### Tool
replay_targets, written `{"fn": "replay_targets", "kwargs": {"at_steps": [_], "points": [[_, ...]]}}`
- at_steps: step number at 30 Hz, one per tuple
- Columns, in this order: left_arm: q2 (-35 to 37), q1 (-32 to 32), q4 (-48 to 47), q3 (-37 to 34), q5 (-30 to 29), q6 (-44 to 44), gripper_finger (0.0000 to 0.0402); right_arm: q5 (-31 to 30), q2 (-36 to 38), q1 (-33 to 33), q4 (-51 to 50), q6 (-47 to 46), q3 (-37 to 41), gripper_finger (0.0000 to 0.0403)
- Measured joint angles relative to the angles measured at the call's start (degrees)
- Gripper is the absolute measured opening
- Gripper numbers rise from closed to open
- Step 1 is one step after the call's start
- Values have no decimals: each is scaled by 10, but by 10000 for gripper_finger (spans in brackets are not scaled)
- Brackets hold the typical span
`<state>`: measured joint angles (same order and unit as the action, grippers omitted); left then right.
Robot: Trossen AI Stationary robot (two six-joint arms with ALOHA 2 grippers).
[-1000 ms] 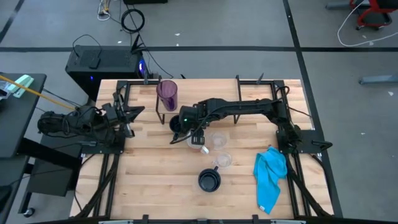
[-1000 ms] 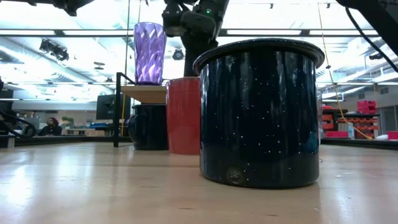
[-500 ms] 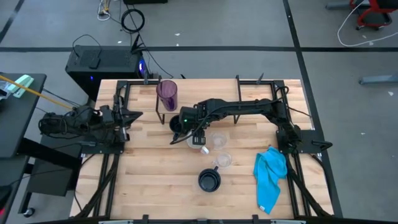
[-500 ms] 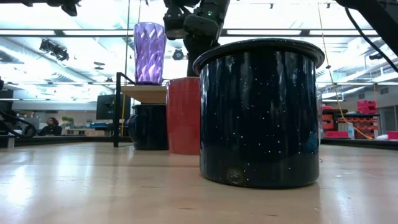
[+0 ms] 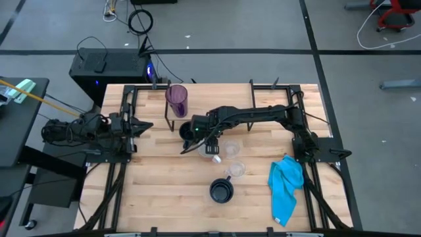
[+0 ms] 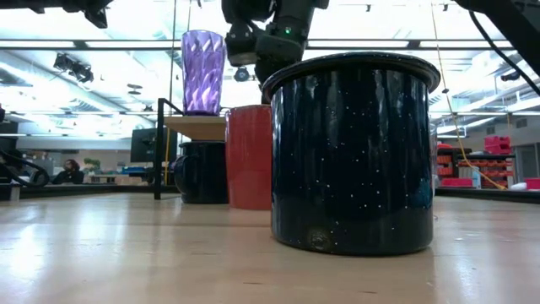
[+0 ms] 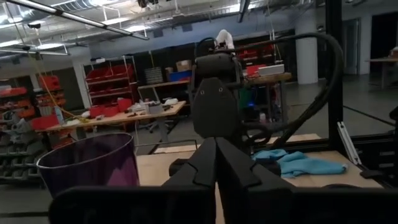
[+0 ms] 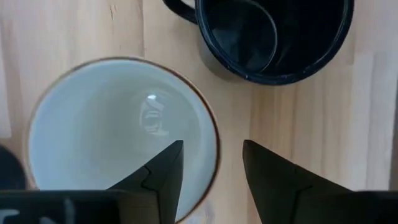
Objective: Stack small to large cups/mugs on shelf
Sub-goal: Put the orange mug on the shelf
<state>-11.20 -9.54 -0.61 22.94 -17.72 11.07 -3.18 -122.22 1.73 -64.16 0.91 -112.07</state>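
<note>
Right gripper [image 8: 211, 180] hangs over the middle of the tabletop [image 5: 164, 197], looking straight down. Fingers [image 8: 163, 171] parted a modest way, holding nothing; they straddle the near rim of the white-and-orange mug [image 8: 118, 134], one finger inside the mouth, the other outside over bare wood. The mug stands upright, mouth up, empty. Judged: a rim pinch is being lined up, and a straight descent would put the wall between the fingers.

Just beside it stands a dark mug [image 8: 273, 37], upright, empty, handle showing at its edge. Close enough that the outer finger may brush it; worth watching.

Shelf [image 6: 198, 127] sits at the back middle of the tabletop, carrying the purple tumbler [image 5: 176, 100], upright and empty. It lies beyond the dark mug from the gripper, so the right arm is the nearer one.

Two clear glasses [image 5: 231, 149] and a second dark mug [image 5: 221, 191] wait nearer the front edge, all empty. Blue cloth [image 5: 286, 187] on the right.

Left gripper [image 7: 216, 163] is parked at the left edge, fingers pressed together, empty.
</note>
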Motion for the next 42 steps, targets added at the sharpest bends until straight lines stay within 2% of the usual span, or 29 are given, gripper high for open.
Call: {"fn": "replay_targets", "kwargs": {"at_steps": [5, 10, 15, 24, 30, 35, 42], "points": [[0, 0, -1, 0, 0, -3, 29, 0, 0, 4, 17, 1, 25, 169], [0, 0, -1, 0, 0, -1, 14, 1, 0, 5, 20, -2, 26, 155], [0, 0, -1, 0, 0, 0, 7, 5, 0, 4, 20, -3, 26, 120], [0, 0, -2, 0, 0, 0, 30, 28, 0, 5, 18, -5, 26, 61], [0, 0, -2, 0, 0, 0, 15, 40, 1, 5, 13, -4, 26, 26], [0, 0, -2, 0, 0, 1, 7, 42, 1, 5, 13, -4, 26, 23], [0, 0, -3, 0, 0, 1, 26, 41, 1, 5, 13, -4, 26, 22]]}}
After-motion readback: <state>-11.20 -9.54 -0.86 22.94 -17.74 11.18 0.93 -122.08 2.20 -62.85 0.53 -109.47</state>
